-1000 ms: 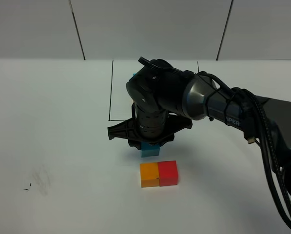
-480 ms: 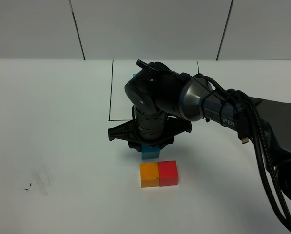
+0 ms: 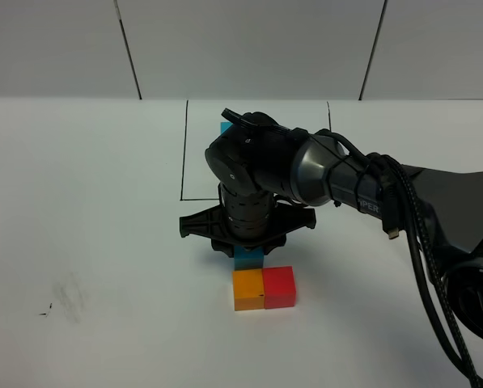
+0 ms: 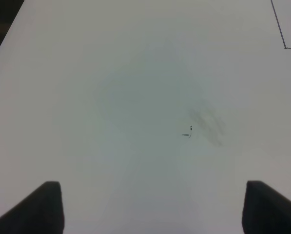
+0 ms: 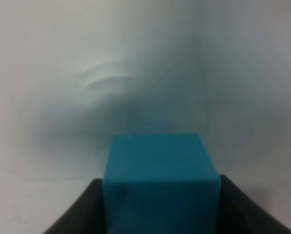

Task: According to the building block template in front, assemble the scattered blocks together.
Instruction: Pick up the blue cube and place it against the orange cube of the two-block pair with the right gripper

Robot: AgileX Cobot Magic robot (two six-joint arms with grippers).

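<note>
1. The worktop (image 3: 79, 202) is a smooth, matte white sheet, ruled with a thin black rectangle (image 3: 183, 153) and faintly smudged grey on its left side.
2. The right arm (image 3: 338, 182), glossy black and dark grey metal with bundled cables, reaches in from the right.
3. The right gripper (image 3: 247, 242) points straight down, its jaws shut on the blue block (image 3: 248, 259), a plain sharp-edged cube just behind the orange one.
4. The orange block (image 3: 247, 290) and red block (image 3: 279, 286) sit side by side, touching.
5. The template (image 3: 225, 127) shows only as a blue corner behind the arm.
6. The left gripper (image 4: 150, 207) hangs over bare worktop, jaws spread wide, holding nothing.
</note>
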